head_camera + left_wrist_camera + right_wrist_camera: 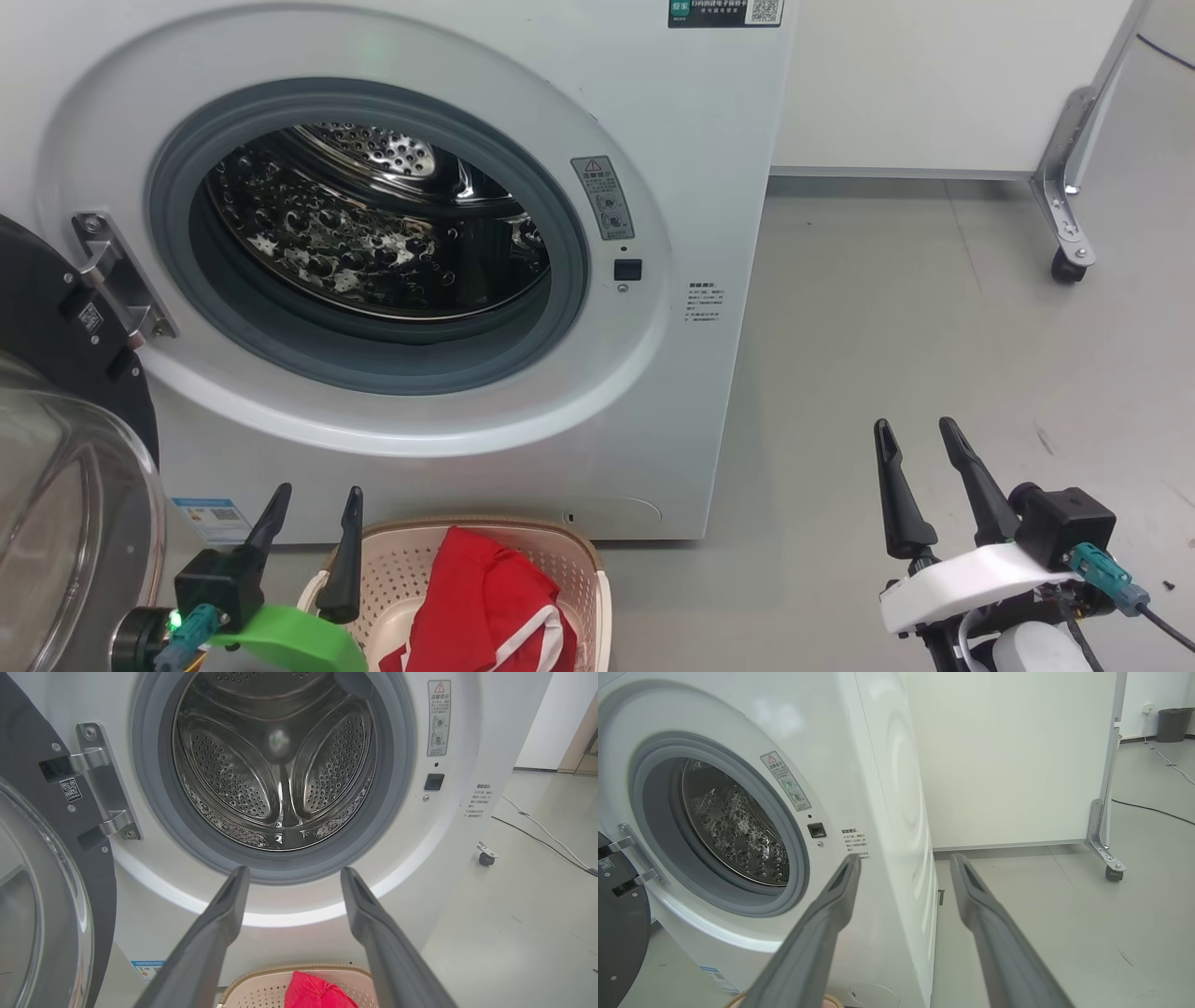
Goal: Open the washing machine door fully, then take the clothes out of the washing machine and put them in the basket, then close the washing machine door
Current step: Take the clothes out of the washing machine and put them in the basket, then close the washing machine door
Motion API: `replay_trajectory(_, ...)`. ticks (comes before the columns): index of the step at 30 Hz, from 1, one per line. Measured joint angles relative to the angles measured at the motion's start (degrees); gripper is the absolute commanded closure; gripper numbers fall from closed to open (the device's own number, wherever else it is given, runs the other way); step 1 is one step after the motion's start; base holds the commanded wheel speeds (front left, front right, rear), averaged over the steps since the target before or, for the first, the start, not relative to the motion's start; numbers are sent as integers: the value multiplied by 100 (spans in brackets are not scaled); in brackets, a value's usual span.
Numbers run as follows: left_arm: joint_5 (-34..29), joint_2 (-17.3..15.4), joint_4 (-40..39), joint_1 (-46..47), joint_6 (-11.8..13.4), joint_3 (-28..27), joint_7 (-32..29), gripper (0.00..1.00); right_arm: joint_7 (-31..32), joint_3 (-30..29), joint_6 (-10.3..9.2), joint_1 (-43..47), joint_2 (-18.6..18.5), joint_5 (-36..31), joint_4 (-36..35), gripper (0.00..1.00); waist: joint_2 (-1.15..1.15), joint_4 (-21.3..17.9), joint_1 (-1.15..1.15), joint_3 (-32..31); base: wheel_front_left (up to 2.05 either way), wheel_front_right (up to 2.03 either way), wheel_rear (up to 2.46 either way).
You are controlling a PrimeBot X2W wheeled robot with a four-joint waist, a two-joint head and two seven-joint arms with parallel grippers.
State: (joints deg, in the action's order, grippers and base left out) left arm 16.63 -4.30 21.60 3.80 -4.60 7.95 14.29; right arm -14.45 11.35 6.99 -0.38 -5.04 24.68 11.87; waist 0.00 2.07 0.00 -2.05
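The white washing machine (653, 112) fills the head view, its grey-ringed port showing a bare steel drum (373, 233). The washing machine door (65, 467) hangs swung wide open at the far left, black rim and glass bowl facing me. Below the port stands the cream basket (583, 560) with the red, white-striped clothes (481, 597) inside. My left gripper (316, 490) is open, its fingers over the basket's left rim, holding nothing. My right gripper (917, 427) is open above the bare floor to the machine's right. The left wrist view looks into the drum (280, 765) between open fingers (293, 870).
A white wheeled partition (934, 84) stands behind the machine on the right, its metal foot and caster (1067, 266) on the grey floor. Cables (537, 830) run along the floor at the right. A dark bin (1172, 724) stands far back.
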Motion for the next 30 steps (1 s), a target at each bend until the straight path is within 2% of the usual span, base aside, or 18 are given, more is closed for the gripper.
replay_trajectory(30, -58, 4, -545, -346, 1, -25, 0, 0, 0, 4, 0, 1, 47, 0, -41, 0, 0, -55, 0, 67, 0, 0, 0)
